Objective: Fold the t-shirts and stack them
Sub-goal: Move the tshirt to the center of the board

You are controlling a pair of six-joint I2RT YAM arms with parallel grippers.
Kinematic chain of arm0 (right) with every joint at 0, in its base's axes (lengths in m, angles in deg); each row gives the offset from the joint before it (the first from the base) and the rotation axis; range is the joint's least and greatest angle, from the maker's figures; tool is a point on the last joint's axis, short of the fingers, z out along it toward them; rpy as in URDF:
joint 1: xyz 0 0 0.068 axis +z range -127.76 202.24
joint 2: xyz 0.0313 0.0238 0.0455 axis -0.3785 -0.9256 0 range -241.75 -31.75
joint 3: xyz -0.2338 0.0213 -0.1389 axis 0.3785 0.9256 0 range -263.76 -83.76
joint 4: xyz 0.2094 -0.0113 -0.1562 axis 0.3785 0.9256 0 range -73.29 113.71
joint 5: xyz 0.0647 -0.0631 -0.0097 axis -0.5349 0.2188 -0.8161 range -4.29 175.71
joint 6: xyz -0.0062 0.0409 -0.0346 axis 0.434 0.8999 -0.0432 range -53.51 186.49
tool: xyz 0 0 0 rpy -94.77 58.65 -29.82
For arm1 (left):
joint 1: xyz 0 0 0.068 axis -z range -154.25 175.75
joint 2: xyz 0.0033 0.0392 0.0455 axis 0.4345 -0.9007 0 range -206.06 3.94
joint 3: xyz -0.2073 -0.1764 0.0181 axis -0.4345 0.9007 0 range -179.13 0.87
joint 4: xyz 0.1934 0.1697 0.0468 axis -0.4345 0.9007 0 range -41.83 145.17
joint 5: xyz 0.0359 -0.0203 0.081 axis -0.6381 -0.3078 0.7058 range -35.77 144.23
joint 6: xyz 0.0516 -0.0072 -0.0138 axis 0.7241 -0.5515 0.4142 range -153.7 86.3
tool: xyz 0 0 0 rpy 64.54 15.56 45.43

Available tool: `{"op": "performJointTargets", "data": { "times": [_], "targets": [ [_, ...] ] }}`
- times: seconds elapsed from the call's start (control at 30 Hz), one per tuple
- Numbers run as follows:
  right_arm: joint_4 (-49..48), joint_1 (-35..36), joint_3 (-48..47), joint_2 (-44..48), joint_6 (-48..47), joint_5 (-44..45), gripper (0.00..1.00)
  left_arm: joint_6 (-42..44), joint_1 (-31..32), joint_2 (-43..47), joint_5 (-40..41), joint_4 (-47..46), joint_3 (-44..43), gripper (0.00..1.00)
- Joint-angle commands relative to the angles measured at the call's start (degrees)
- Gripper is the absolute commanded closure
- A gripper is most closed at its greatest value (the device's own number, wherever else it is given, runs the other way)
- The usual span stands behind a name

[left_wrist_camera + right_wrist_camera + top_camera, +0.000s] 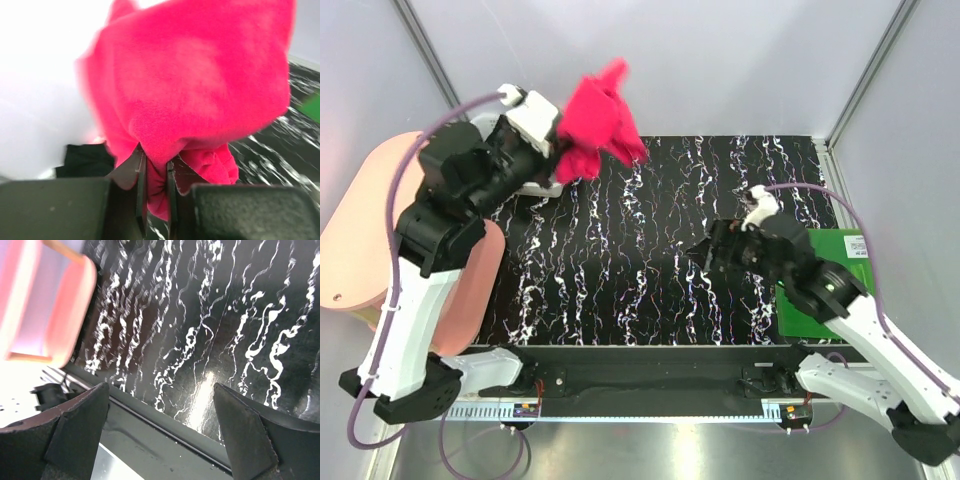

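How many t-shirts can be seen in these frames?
1 for sure: the pink-red t-shirt, bunched up above the table at the far left, pinched in the left hand. A dark shape in the left wrist view may be a second; I cannot tell.

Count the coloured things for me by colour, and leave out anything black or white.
Pinkish-red: 1, the t-shirt pinched in the left tool
Green: 1, the mat
Pale pink: 1, the shelf unit
Total: 3
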State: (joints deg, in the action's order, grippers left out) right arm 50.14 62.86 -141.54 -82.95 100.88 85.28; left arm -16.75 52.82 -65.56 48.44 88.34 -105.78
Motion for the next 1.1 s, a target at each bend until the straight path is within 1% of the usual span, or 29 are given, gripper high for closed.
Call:
{"op": "performJointTargets", "data": {
  "times": [0.0,0.03,0.1,0.17,0.23,0.37,0.47,0.57,0.67,0.73,0.77,0.8,0.9,1.0,1.03,1.07],
  "targets": [
    [3.65,-0.1,-4.18,5.84,0.15,3.76,0.08,1.68,6.66,-2.23,1.65,9.66,6.18,1.0],
    [5.05,0.07,-4.79,7.85,0.15,4.38,0.08,0.73,7.12,-2.14,1.04,9.85,8.89,1.0],
    [6.47,-0.02,-6.73,9.88,0.41,6.22,0.09,-0.33,7.47,-2.66,-1.76,10.2,11.45,1.0],
    [8.23,-0.01,-8.92,12.69,0.59,7.54,0.1,-0.78,8.26,-3.36,-2.74,10.55,14.88,1.0],
    [9.37,-0.02,-10.68,14.97,1.03,8.33,0.11,-0.87,11.06,-5.21,-3.18,10.55,16.73,1.0],
    [11.13,0.07,-11.92,17.18,1.73,9.74,0.12,-1.48,17.12,-10.82,-4.77,10.73,16.3,1.0],
    [11.66,-0.02,-10.7,17.98,3.05,9.83,0.13,-0.87,23.88,-14.08,-4.15,11.08,14.28,1.0],
    [11.66,-0.02,-10.07,17.89,3.93,9.83,0.13,-1.22,28.46,-15.4,-5.28,11.78,12.26,1.0],
    [11.66,-0.02,-10.51,17.1,3.58,10.36,0.14,-2.44,30.14,-15.32,-8.18,12.22,13.57,1.0],
    [11.74,-0.01,-10.95,16.23,2.96,10.36,0.14,-3.06,30.15,-15.06,-11.87,12.13,17.51,1.0],
    [11.66,-0.02,-11.04,15.87,2.96,10.27,0.14,-3.24,30.15,-14.88,-13.02,12.13,19.18,0.92],
    [11.57,-0.02,-10.95,15.69,2.53,10.18,0.14,-3.41,30.15,-14.97,-15.55,12.05,22.85,0.86],
    [11.05,-0.01,-10.43,14.73,2.35,9.92,0.14,-3.33,30.06,-17.25,-17.68,12.13,28.93,0.76],
    [10.34,-0.02,-8.94,14.2,2.35,8.78,0.14,-1.41,29.27,-21.2,-16.02,11.08,32.46,0.75],
    [10.08,-0.02,-8.67,14.11,2.35,8.51,0.14,-0.96,28.57,-23.3,-16.02,10.64,32.73,0.73],
    [9.55,-0.02,-8.41,14.02,2.43,8.16,0.14,-0.34,26.56,-24.45,-16.54,10.12,32.13,0.71]
  ]
}}
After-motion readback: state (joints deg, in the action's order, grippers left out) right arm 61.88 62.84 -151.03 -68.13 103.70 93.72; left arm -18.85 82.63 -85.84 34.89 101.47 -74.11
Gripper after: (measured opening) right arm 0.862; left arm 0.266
